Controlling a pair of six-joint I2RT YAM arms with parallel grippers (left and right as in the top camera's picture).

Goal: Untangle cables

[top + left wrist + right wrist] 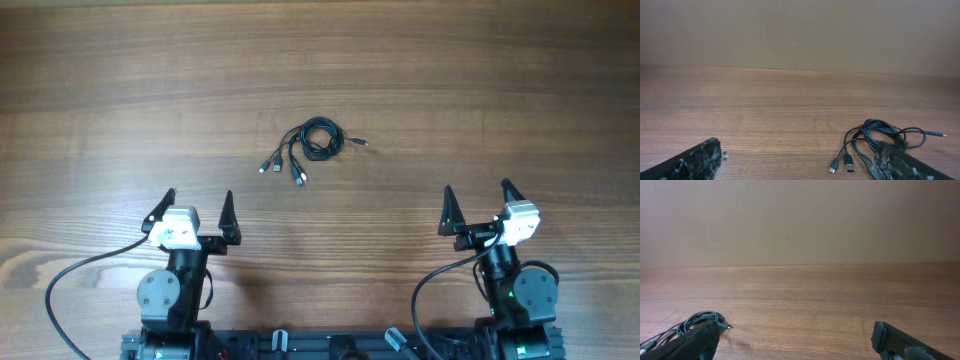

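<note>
The cables (pixel 316 142) are black with silver plug tips; the surface (pixel 480 90) is brown wood grain; the fingers (pixel 228 212) are black.

The cables (pixel 312 143) lie in one bunch on the table (pixel 480 70), ahead of me and well apart from both my grippers. My left gripper (pixel 198 197) sits nearer my base and left of the bunch. My right gripper (pixel 477 189) sits farther off to its right. Three plugs trail from the bunch back toward my left side, and one end points right.
</note>
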